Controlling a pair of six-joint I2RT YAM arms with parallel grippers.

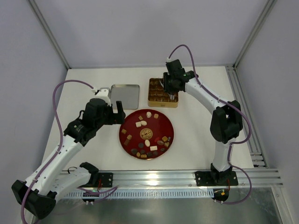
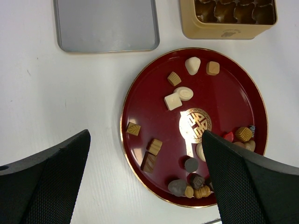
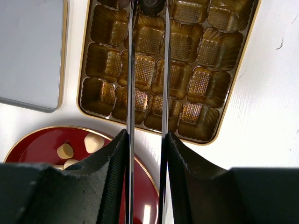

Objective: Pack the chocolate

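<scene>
Right gripper (image 3: pixel 149 3) is hanging over the far row of the tin (image 3: pixel 201 83), thin fingers (image 3: pixel 131 70) pointing at a slant into it. The jaws are standing narrow, with one dark piece (image 3: pixel 152 8) sitting between the tips. I cannot tell whether it is being pinched or is lying loose in its cell. The narrow stance probably suits the job, since the blades need to slip between cell walls without snagging the liner.

Nearly every cell showing in the right wrist view is sitting empty, so I judge the packing as barely begun.

The rest of the chocolate (image 2: pixel 173 101) is lying scattered on the red plate (image 2: pixel 224 107). Cream and tan pieces are lying toward the tin side, darker ones bunching at the near rim.

Left gripper (image 2: pixel 145 140) is hovering over the plate's left part, jaws spread wide and holding nothing. That looks like readiness for a pick, or just waiting out of the other arm's way.

The lid (image 2: pixel 105 23) is lying flat on the table (image 2: pixel 56 93) beside the tin, leaving the tin's top free.
</scene>
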